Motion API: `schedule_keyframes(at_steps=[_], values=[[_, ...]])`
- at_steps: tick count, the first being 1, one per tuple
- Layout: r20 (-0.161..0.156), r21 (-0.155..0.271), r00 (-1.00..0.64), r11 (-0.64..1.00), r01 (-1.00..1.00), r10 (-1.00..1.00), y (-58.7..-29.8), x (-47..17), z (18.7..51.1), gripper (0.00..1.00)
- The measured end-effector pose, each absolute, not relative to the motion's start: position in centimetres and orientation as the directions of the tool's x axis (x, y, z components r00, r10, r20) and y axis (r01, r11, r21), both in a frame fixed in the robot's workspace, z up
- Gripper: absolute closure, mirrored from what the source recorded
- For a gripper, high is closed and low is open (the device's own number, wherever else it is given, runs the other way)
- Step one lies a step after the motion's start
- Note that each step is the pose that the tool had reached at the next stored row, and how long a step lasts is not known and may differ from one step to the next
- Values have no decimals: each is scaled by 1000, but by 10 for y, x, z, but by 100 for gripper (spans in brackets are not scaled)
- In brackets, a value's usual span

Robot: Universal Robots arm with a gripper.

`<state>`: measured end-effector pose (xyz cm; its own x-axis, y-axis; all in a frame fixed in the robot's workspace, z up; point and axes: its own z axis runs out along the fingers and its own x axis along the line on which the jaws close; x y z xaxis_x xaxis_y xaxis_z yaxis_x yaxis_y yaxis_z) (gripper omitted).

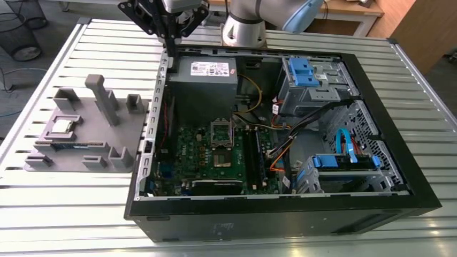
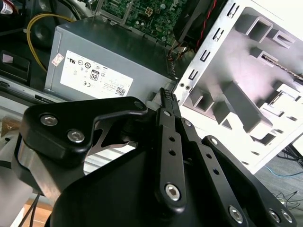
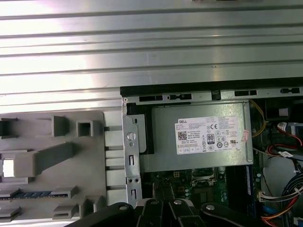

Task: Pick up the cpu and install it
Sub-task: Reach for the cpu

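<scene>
Exterior view puts the clenched, empty gripper (image 1: 171, 53) over the computer case (image 1: 286, 219) edge, with the cpu (image 1: 63, 126) well apart toward the exterior view's left.

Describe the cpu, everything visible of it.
The cpu is a small flat square chip with a shiny silver-grey metal top. It lies flat, top up, in a square recess of the grey fixture on the table, at the exterior view's left of the case. The gripper is well away; nothing holds it.
</scene>
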<state>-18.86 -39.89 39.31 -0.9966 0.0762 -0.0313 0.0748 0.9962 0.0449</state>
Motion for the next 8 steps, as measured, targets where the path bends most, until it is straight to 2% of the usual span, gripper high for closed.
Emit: schedule_keyframes(at_steps=[8], values=[[-33,45,-997,996,75,76,-399,-195,393,89]])
